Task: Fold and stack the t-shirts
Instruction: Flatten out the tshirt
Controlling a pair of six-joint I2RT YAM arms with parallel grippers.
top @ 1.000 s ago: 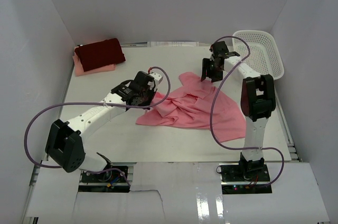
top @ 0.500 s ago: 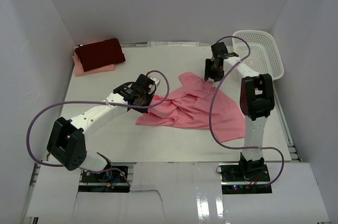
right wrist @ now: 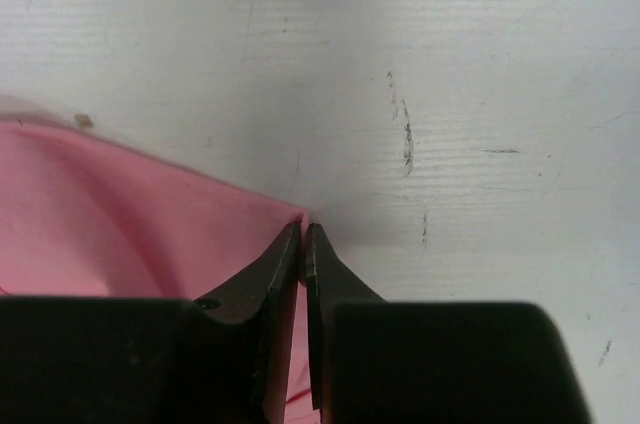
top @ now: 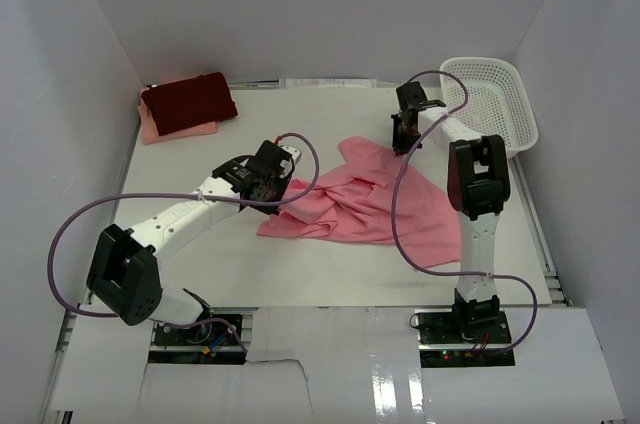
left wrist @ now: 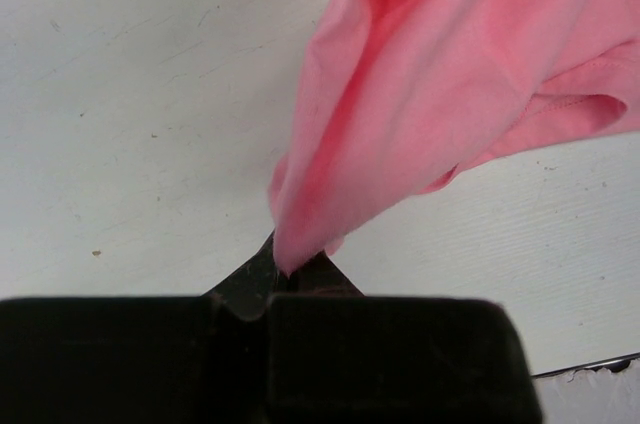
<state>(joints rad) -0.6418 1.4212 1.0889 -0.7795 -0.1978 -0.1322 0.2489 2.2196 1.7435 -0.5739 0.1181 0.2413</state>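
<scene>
- Three t-shirts in all, one basket, two arms each with one gripper.
- The salmon shirt (top: 370,206) lies crumpled and partly spread at the centre of the table (top: 240,264), its widest part trailing toward 4 o'clock.
- The maroon shirt (top: 188,101) is folded and sits on top of the peach shirt (top: 175,131), also folded, in the far corner at 10 o'clock, well apart from the salmon one.
- Only a strip of the peach shirt shows, along the pile's near and left edges.
- The white mesh basket (top: 497,94) stands tilted against the wall at 2 o'clock.
- The left arm (top: 170,219) reaches low from its base at 7 o'clock toward the centre.
- The left gripper (left wrist: 285,269) meets the salmon shirt's edge at 9 o'clock. Its jaws are clamped tight on a bunched fold of that cloth, which fans out beyond the tips.
- The right arm (top: 478,224) rises from its base at 5 o'clock, and its forearm stretches toward 12 o'clock.
- The right gripper (right wrist: 302,234) points down at the table on the shirt's far edge at 1 o'clock. Its jaws are narrowed to a thin slit, pinching the corner of the hem.
</scene>
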